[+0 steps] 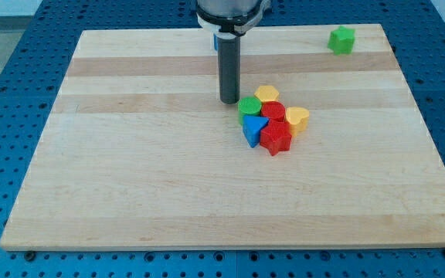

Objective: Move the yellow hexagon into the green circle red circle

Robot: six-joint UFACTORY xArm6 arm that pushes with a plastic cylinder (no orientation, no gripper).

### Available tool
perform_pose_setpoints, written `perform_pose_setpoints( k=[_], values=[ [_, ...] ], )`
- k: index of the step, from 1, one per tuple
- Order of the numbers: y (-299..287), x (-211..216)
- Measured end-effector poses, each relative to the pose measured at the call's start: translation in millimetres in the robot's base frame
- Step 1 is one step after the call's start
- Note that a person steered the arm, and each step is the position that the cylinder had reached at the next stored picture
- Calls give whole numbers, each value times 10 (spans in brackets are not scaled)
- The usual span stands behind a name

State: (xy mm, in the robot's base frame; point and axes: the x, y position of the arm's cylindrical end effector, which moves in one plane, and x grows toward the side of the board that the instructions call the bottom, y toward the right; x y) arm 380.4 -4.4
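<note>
The yellow hexagon (pixel 266 94) sits at the top of a tight cluster of blocks near the board's middle. It touches the green circle (pixel 249 106) at its lower left and the red circle (pixel 273 110) just below it. My tip (pixel 229 101) stands just left of the green circle and lower left of the hexagon, close to both. A blue triangle (pixel 253 130), a red star (pixel 276 137) and a yellow heart (pixel 297 118) complete the cluster.
A green block (pixel 341 39) lies alone near the board's top right corner. The wooden board (pixel 130 170) rests on a blue perforated table (pixel 6 46). A blue block is mostly hidden behind the rod near the top edge.
</note>
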Motion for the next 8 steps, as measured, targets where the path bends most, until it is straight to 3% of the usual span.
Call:
perform_pose_setpoints(
  k=[4, 6, 8],
  values=[
    [171, 158],
    [-150, 8],
    [78, -221]
  ],
)
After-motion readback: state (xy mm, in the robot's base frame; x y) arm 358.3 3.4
